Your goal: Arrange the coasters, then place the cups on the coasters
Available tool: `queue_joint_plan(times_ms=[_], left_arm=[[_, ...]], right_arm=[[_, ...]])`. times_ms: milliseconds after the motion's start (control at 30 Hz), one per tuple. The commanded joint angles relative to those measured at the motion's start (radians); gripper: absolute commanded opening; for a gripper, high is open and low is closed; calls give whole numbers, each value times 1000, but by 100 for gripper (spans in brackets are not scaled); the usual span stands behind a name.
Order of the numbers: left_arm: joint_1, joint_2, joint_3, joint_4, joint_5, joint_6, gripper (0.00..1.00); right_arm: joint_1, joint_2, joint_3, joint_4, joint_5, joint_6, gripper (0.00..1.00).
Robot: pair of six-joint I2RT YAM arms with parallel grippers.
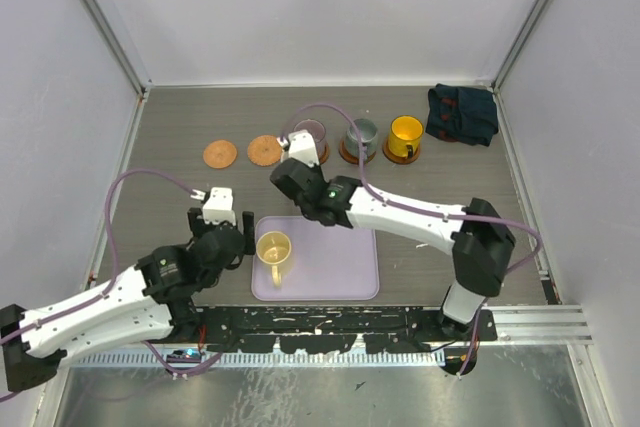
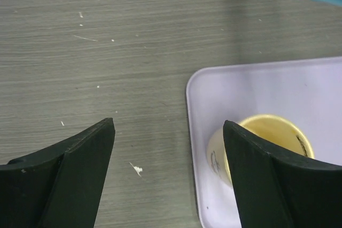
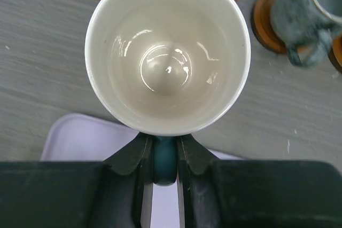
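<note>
The right hand (image 3: 164, 153) pinched the blue handle (image 3: 164, 168) of the white cup (image 3: 166, 52), which was upright and seemingly clear of the counter (image 3: 48, 68). The nearer bare coaster (image 1: 264, 150) lay just left of that cup, and the set-down, by my reading, turned on that short sideways shift. The purple cup (image 1: 311, 131) stood close behind on its own coaster and looked the likeliest to be bumped. The grey-green cup (image 3: 302, 9) and the yellow-orange cup (image 1: 405, 135) sat further right. The left hand (image 2: 168, 126), spread and empty, hovered beside the cream-yellow cup (image 2: 267, 142) on the lavender tray (image 2: 256, 84), with a second bare coaster (image 1: 219, 154) beyond.
</note>
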Motion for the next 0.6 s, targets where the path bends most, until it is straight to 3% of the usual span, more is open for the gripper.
queue_joint_plan(times_ms=[0, 367, 567], left_arm=[[88, 47, 40, 102, -46, 3, 84], [602, 116, -24, 262, 370, 69, 84], [657, 145, -30, 337, 444, 93, 85]], right_arm=[[-26, 80, 184, 153, -51, -118, 1], [-145, 390, 532, 153, -210, -134, 1], [-179, 526, 683, 157, -200, -149, 1]])
